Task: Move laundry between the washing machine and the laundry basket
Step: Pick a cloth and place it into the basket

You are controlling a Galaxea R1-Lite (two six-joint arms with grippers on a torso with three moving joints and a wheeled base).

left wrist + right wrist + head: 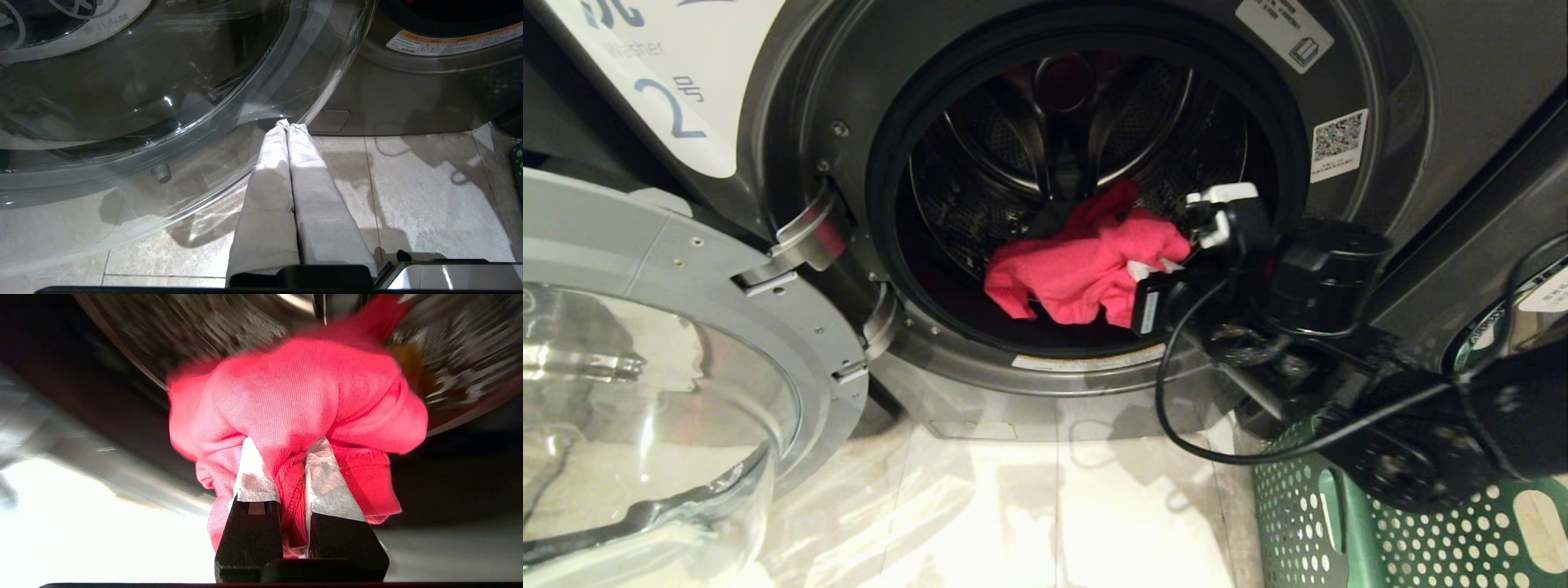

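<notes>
The right gripper [1152, 269] is largely hidden in the head view behind its own wrist housing and the red-pink garment [1086, 261]. The green laundry basket [1339, 523] is cut off by the frame's edge and covered by the right arm. Only 1 garment is identifiable in the drum. The right wrist view is motion-blurred: the drum wall [212, 326] is smeared but recognisable. The open glass door [645, 367] is cut off at the left.

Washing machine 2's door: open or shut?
Open. The door is swung aside, exposing the drum where the right gripper is shut on the red-pink garment.
</notes>
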